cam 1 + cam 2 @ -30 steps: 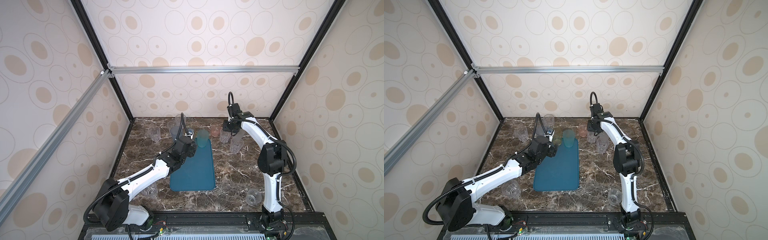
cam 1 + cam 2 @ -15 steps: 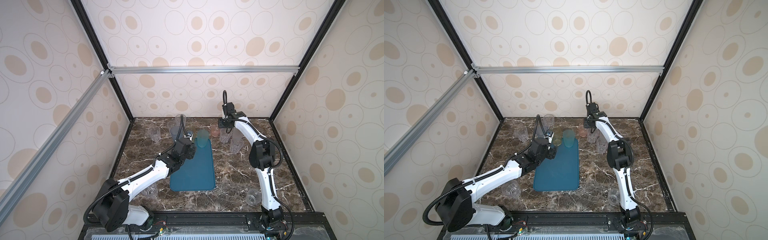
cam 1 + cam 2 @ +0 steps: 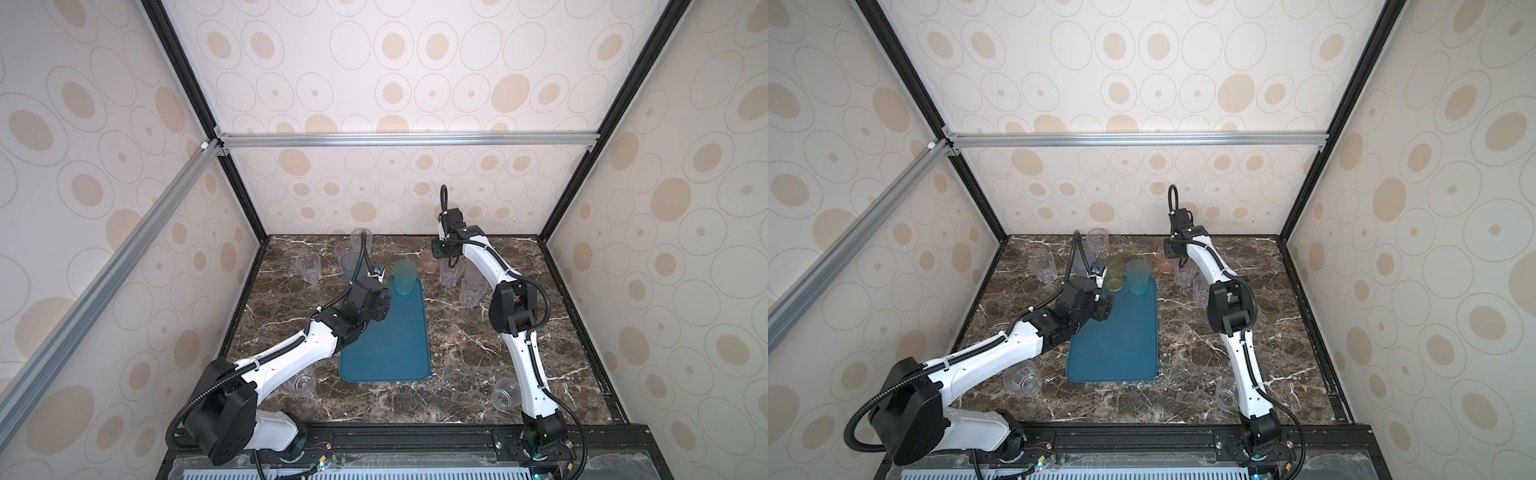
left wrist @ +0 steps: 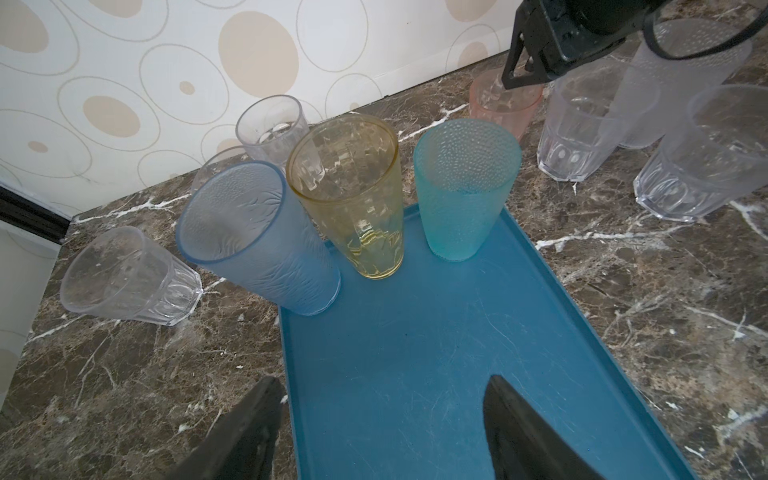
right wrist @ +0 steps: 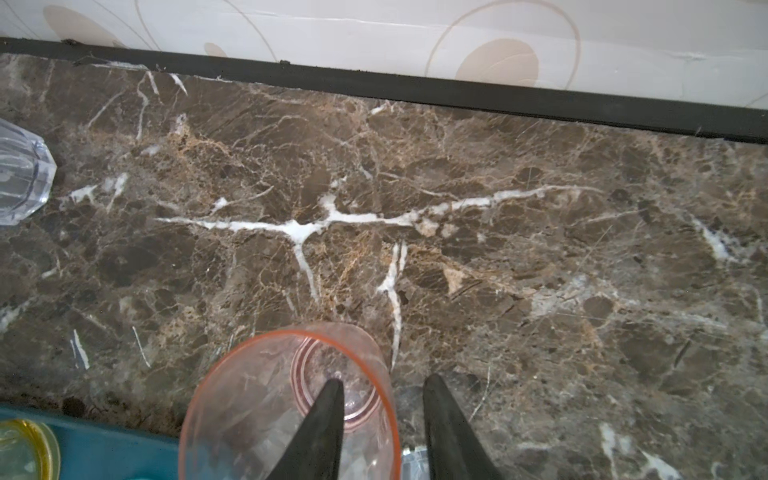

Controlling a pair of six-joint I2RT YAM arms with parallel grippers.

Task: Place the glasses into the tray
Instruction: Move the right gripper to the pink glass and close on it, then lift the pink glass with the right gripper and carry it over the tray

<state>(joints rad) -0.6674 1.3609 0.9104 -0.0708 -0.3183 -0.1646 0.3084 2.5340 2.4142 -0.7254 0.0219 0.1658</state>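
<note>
Well to the left of the tray [image 3: 395, 345], a clear faceted glass [image 3: 308, 268] stands upright on the marble tabletop [image 3: 465, 332], level with the tray's far end. A second clear tumbler [image 3: 1022, 376] stands just beside the tray's near left corner, partly under the left arm. A small clear glass [image 4: 272, 124] stands beyond the tray's far left corner, close to the back wall.

The left gripper [image 4: 382, 384] hangs over the tray's left edge, short of the far end. Its jaws are spread wide with nothing between them. One finger [image 4: 249, 424] is above the marble and the other is above the tray floor.

A frosted blue glass [image 4: 253, 237] stands upright at the tray's far left corner. Its base hides that corner, so I cannot tell whether it sits inside the rim. Just beside it, a yellow glass [image 4: 349, 195] stands inside the tray at the far end. A teal glass [image 4: 465, 187] stands inside at the far right corner, slightly apart from the yellow one.

A pink glass [image 5: 270, 399] stands on the marble just beyond the tray's far right corner. The right gripper [image 5: 384, 382] is lowered over it with its jaws narrow. One finger [image 5: 328, 419] is inside the glass and the other is outside. The wall runs between them with a gap on each side, so it is not clamped.

To the right of the tray's far end, two clear ribbed tumblers [image 4: 577, 133] and a tall pale frosted glass [image 4: 673, 91] stand close together. A last clear cup [image 3: 505, 395] sits near the tray's near right corner, beside the right arm.
</note>
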